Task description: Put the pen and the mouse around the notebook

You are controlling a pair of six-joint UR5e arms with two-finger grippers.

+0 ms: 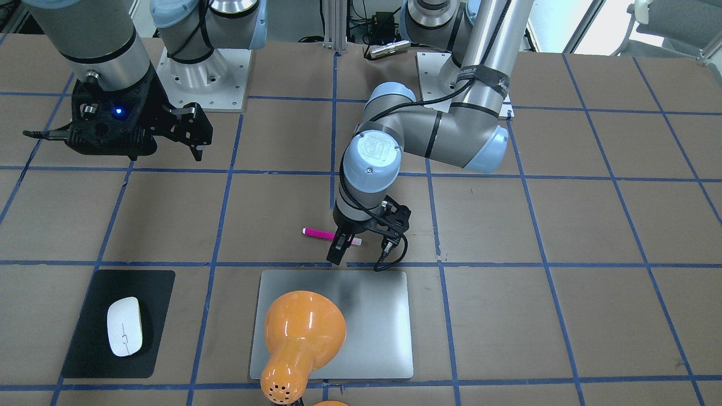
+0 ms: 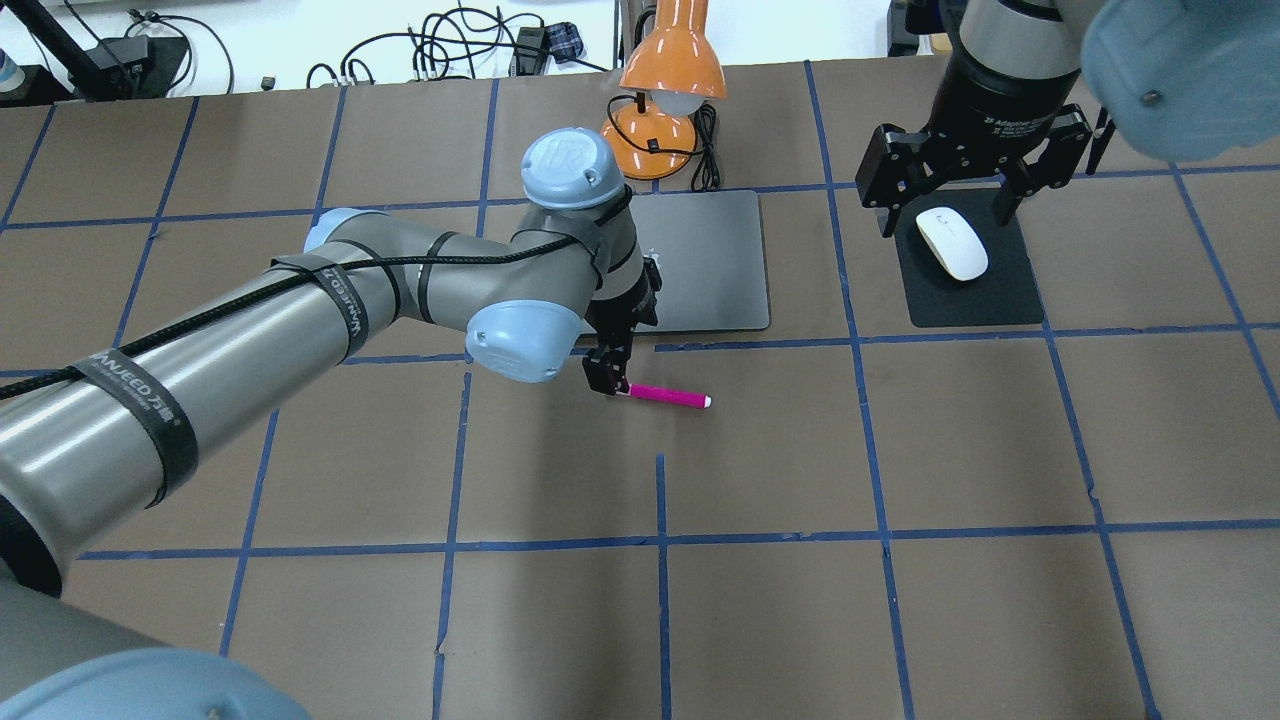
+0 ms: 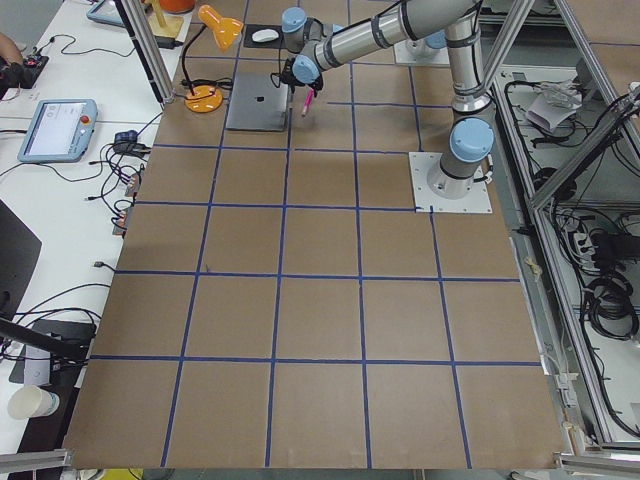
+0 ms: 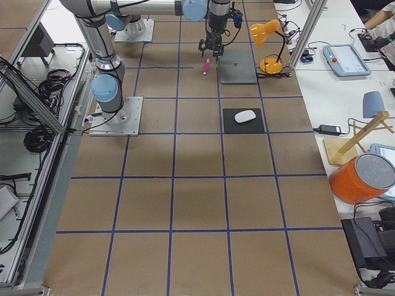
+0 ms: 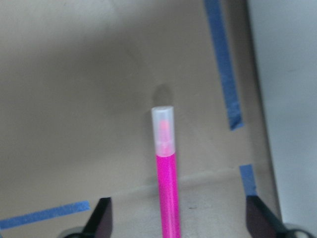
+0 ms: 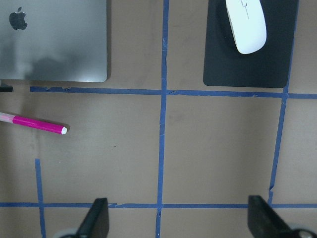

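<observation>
The left wrist view shows the left gripper (image 5: 179, 220) spread wide, its dark fingers (image 5: 101, 218) clear of the slim, glossy magenta pen (image 5: 167, 188). The pen seems to lie flat, just near of the smooth silver notebook (image 2: 710, 260). The right gripper (image 6: 178, 220), also spread, hangs over the bare table, nearer the robot than the white oval mouse (image 2: 952, 243) on its black mat (image 2: 985, 300).

I take the notebook (image 1: 366, 316) as my mark on the table (image 1: 564, 225). The pen (image 1: 318, 233) lies just off its robot-side edge, running along that edge without touching it. My left gripper (image 1: 344, 241) straddles the pen's end toward the robot's left. The mouse (image 1: 124, 326) sits on a mat (image 1: 90, 349), well off to the notebook's robot-right side. My right gripper (image 2: 945, 205) hangs above the table on that same side, nearer the robot than the mat. A lamp (image 1: 302, 332) stands just past the notebook's far edge.
</observation>
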